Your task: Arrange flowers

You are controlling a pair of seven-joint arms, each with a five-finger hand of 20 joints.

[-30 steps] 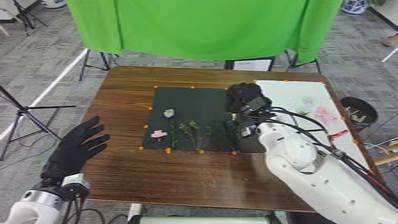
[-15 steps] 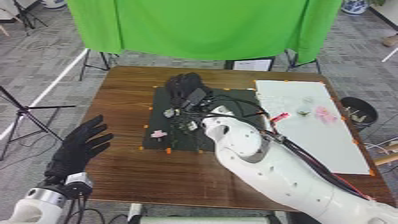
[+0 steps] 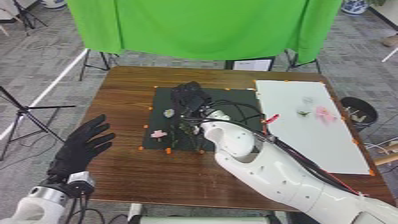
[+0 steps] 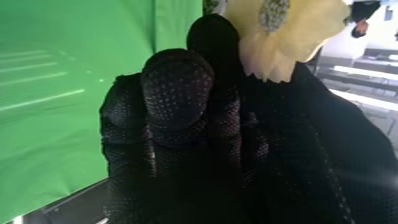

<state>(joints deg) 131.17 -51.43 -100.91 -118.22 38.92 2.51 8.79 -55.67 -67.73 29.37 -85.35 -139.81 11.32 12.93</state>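
Observation:
Over the upper left part of the dark mat (image 3: pixel 233 94) is my right hand (image 3: pixel 189 98). In the right wrist view, my right hand (image 4: pixel 191 130) has its fingers and thumb closed around a pale yellow flower (image 4: pixel 289 37); its stem is hidden. A small whitish flower (image 3: pixel 169 113) lies on the mat just below and left of the hand, a pink flower (image 3: pixel 158 134) lower down. Green stems (image 3: pixel 189 134) lie beside the pink one, partly behind the right arm. My left hand (image 3: pixel 78 146) stays open off the table's left side.
A white sheet (image 3: pixel 306 145) on the table's right carries a green sprig (image 3: pixel 304 113) and pink petals (image 3: pixel 325 114). Orange markers edge both mat and sheet. A dark bin (image 3: pixel 357 109) stands beyond the table's right edge. Green cloth (image 3: pixel 195 30) hangs behind.
My right hand has swung left across the dark mat from its right side, then shifted slightly down toward the flowers. The left hand has barely moved.

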